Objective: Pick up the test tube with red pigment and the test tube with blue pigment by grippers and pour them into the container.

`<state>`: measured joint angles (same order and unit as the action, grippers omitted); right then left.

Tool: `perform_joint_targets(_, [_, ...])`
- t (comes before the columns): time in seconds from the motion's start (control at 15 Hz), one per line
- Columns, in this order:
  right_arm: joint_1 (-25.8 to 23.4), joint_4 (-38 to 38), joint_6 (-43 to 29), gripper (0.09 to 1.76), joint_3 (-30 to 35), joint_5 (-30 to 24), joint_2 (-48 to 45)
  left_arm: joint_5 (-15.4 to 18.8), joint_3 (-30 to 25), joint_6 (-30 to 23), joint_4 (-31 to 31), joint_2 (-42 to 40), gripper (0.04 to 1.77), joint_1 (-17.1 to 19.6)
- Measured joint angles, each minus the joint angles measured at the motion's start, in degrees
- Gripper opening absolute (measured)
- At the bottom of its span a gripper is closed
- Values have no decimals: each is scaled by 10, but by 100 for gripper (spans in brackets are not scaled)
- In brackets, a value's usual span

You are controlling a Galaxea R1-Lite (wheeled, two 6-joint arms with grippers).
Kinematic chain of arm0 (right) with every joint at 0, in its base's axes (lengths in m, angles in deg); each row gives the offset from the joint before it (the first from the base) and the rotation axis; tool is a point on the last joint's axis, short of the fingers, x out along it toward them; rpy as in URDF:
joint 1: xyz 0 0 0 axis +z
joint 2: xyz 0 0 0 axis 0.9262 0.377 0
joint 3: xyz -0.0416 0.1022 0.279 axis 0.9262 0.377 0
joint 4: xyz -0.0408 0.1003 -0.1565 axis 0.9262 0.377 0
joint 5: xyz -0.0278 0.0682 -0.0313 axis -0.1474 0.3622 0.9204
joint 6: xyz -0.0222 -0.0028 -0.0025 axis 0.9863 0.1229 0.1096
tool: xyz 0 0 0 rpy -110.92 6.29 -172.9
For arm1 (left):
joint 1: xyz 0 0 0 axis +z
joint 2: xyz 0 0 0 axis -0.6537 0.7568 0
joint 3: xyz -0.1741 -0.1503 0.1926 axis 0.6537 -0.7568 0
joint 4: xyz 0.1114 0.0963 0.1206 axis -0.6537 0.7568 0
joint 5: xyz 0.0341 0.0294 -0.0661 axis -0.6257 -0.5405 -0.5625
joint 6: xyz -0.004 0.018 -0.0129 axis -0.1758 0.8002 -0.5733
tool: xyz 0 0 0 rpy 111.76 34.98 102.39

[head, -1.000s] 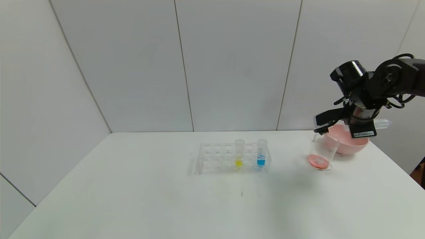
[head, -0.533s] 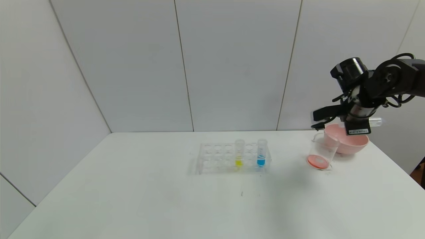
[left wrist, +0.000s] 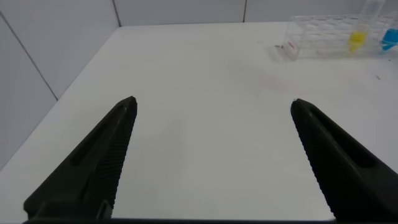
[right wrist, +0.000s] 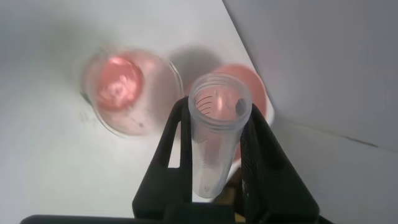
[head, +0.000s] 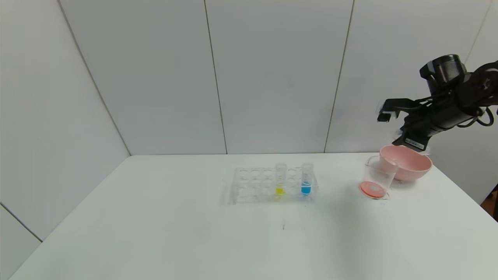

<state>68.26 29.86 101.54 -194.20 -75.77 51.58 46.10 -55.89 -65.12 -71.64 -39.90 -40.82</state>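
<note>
Clear plastic, now drained, the test tube with red pigment (right wrist: 214, 134) is sitting clamped between the closed jaws of the right gripper (right wrist: 214, 155), its open mouth showing only a few dark specks inside; the red liquid is lying in the bottom of the container (head: 376, 181). In the head view that gripper (head: 389, 111) is hanging high above the pink bowl (head: 408, 163), at about twelve o'clock from it, with the container just beside the bowl at roughly eight o'clock. Out toward nine o'clock from the container, the test tube with blue pigment (head: 306, 179) is standing upright in the clear rack (head: 249, 186), and a tube with yellow liquid (head: 280, 179) is standing just beside it at its nine o'clock. Well apart from all this, the left gripper (left wrist: 211, 155) is hovering over bare white table (head: 155, 233) with its fingers spread wide and nothing between them. Judging what could go wrong: the blue and yellow tubes are neighbours, so a sloppy approach could be closing on the wrong one or tipping the light rack; residual drops in the emptied tube could be falling on the table as it is carried off; and the container, standing right against the bowl, could be getting knocked by a low pass.
</note>
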Motion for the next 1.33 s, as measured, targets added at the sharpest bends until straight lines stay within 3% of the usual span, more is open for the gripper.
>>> perform_joint_targets(0.2, [-32,-66,-85,51,8,-211,-4,0,0,0,0,0,176,0])
perform_joint_targets(0.27, [-48,-111,-112,51,28,-253,-7,0,0,0,0,0,176,0])
perform_joint_targets(0.6, [-79,-395,-377,51,195,-275,-53,0,0,0,0,0,176,0])
perform_joint_targets(0.8, [-96,-577,-477,51,319,-273,-88,0,0,0,0,0,176,0])
perform_joint_targets(1.0, [-129,-726,-511,51,443,-260,-118,0,0,0,0,0,176,0])
perform_joint_targets(1.33, [-183,-837,-532,51,578,-256,-147,0,0,0,0,0,176,0])
